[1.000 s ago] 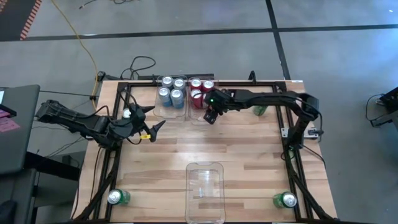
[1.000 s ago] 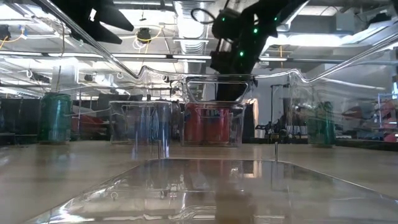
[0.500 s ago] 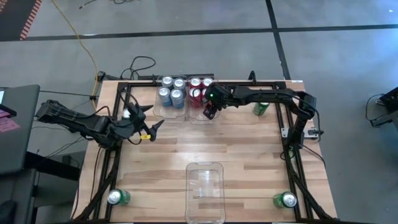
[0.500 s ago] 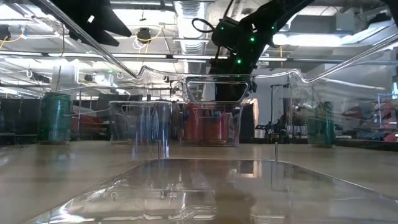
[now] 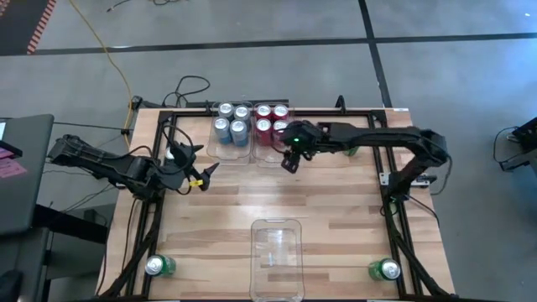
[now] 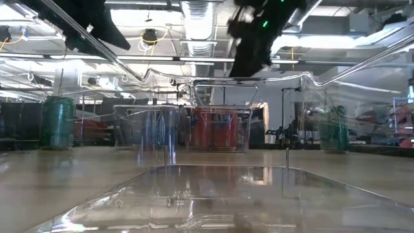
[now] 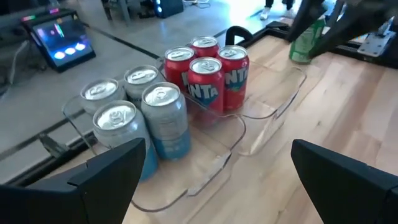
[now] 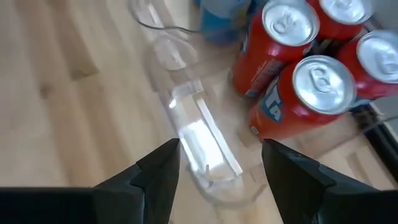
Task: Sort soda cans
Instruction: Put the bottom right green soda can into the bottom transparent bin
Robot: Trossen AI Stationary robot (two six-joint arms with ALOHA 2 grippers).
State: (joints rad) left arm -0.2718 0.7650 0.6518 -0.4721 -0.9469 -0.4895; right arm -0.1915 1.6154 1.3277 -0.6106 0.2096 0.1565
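Note:
Four red cans (image 5: 271,119) (image 8: 309,73) stand upright in a clear bin (image 5: 270,155) at the table's far side. Four silver-blue cans (image 5: 231,122) (image 7: 138,112) fill the bin beside it. Green cans stand at the near left corner (image 5: 158,266), the near right corner (image 5: 386,269), by the left gripper (image 5: 172,153), and under the right arm (image 5: 351,149). My right gripper (image 5: 290,159) (image 8: 217,168) hangs open above the red bin's near end, touching nothing. My left gripper (image 5: 197,172) (image 7: 217,186) is open, left of the bins.
A third clear bin (image 5: 277,256) sits at the near centre of the table. A black frame (image 5: 394,210) runs along the table's edges. Bare wood lies between the far bins and the near bin.
My right gripper has risen out of the red cans' bin and drawn back a little toward the near edge. A fourth red can now stands uncovered in the bin beside the other three.

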